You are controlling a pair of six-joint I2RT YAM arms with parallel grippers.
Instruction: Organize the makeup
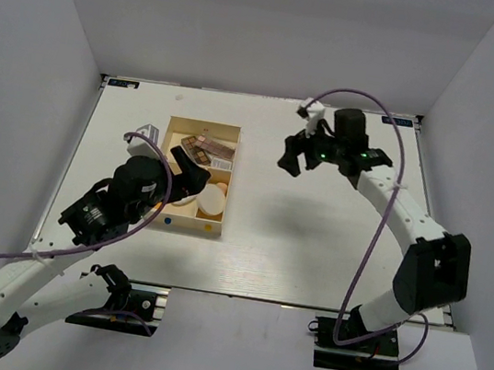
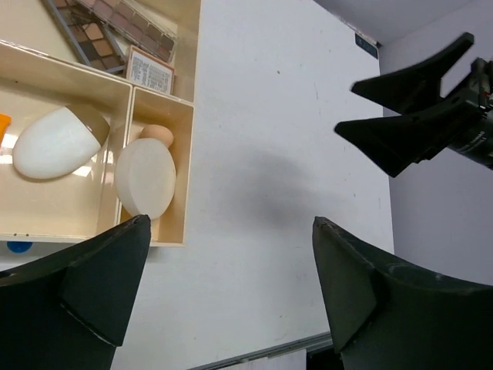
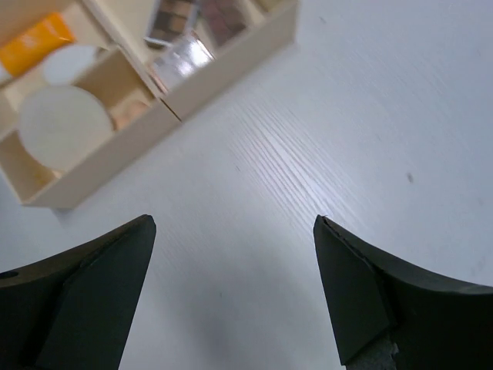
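Note:
The makeup lies in the pale wooden divided box [image 1: 206,126]. In the left wrist view I see two eyeshadow palettes [image 2: 115,27], a square compact [image 2: 149,71], a white oval piece [image 2: 58,142], a round cream puff [image 2: 145,177], a tan sponge [image 2: 157,134] and a bit of the orange tube [image 2: 4,123]. The right wrist view shows the orange tube [image 3: 35,42] and the puff [image 3: 62,127]. My left gripper [image 1: 188,169] [image 2: 231,223] is open and empty, above the box's right side. My right gripper [image 1: 293,162] [image 3: 231,222] is open and empty over bare table right of the box.
The box's right wall [image 2: 185,177] [image 3: 231,69] borders bare white table [image 1: 313,241]. The right gripper's fingers [image 2: 408,108] show in the left wrist view. White walls surround the table; its near edge [image 1: 240,296] runs by the arm bases.

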